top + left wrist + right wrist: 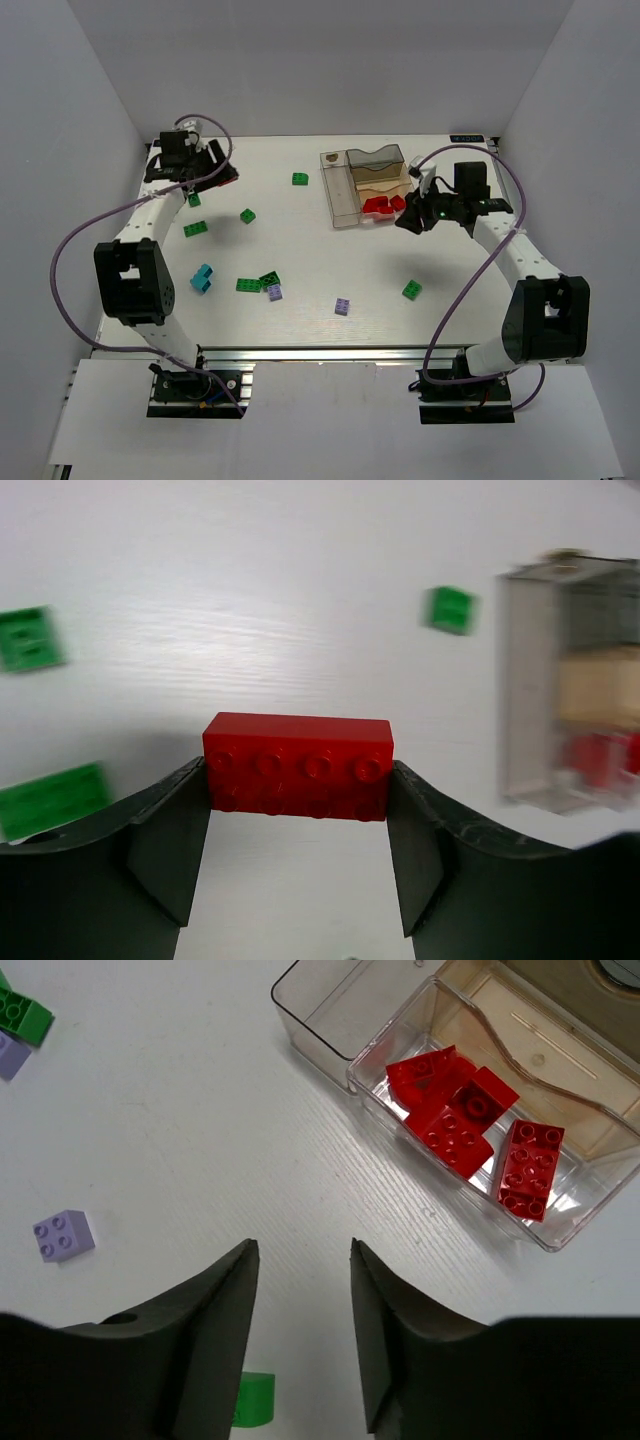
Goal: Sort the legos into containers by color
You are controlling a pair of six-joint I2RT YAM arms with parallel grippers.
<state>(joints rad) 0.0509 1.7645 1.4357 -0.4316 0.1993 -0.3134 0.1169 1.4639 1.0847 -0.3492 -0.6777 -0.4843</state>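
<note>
Nearest me, two lilac studded plastic bricks (342, 306), a teal brick (203, 278) and several green bricks (249, 285) lie loose on the white table (320, 250); I judge all of them unsorted. My right fingers (210, 1340) stand apart and empty just beside the clear plastic containers (340, 200), where a few red bricks (465, 1125) lie in one compartment. Far left, well apart from the containers, my left fingers (160, 850) are clamped on a long red brick (297, 765).

No text can be read anywhere. A small dark plate (467, 137) at the far edge of the desk (320, 260) bears pale marks too small to make out. A round disc (330, 157) in the containers (343, 205) is too blurred to read, and the studs of the red lego (297, 765) show no legible lettering
</note>
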